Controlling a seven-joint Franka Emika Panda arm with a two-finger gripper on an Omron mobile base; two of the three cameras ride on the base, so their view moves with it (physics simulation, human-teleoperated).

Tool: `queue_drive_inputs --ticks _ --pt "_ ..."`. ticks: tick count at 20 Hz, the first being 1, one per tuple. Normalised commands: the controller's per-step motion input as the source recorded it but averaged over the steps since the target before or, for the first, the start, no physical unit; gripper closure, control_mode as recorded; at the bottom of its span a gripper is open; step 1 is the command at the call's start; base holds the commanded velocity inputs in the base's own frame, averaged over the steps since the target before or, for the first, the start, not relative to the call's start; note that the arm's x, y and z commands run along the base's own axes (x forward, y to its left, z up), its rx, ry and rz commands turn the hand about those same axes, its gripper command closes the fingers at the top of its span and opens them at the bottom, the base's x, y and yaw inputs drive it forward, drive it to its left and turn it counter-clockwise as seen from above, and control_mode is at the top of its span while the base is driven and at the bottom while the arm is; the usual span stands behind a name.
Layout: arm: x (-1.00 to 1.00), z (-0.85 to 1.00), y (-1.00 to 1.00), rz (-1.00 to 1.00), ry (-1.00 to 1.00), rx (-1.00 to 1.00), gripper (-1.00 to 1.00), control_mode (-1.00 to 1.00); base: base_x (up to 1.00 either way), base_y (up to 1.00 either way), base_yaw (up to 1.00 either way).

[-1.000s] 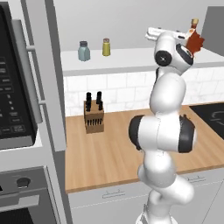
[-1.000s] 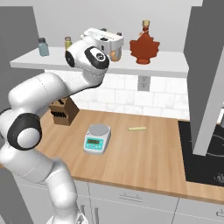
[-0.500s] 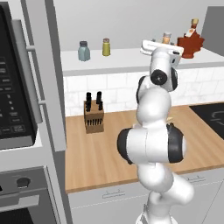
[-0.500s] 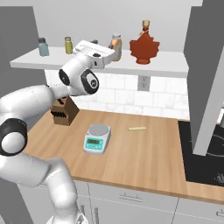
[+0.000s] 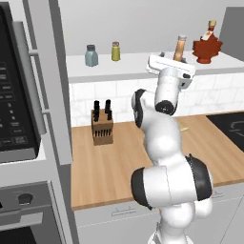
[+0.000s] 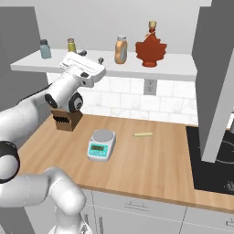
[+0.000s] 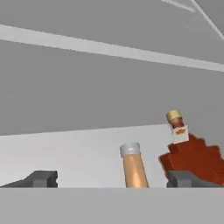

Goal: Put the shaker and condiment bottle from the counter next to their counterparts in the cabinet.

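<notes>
Standing upright on the cabinet (image 6: 183,61) shelf, upper middle of frame, the condiment bottle (image 6: 121,49) sits just beside the maple-leaf bottle (image 6: 150,48). Your gripper (image 7: 111,178) gapes wide, holding nothing. Placement looks done; next, pull clear without nudging it.

condiment bottle (image 5: 179,48) base behind arm, red maple-leaf bottle (image 7: 192,154) cut by edge

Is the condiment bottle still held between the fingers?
No, the condiment bottle stands free on the cabinet shelf beside the red maple-leaf bottle, with the open fingers drawn back from it.
</notes>
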Motion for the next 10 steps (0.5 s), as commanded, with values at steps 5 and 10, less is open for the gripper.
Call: queue_drive_inputs --ticks 5,10 --pt "-1.0 -0.13 0.0 0.05 -0.19 0.0 -1.0 -1.0 0.0 0.0 0.0" --pt "-1.0 -0.89 0.0 0.01 0.0 0.0 -1.0 -1.0 0.0 0.0 0.0"
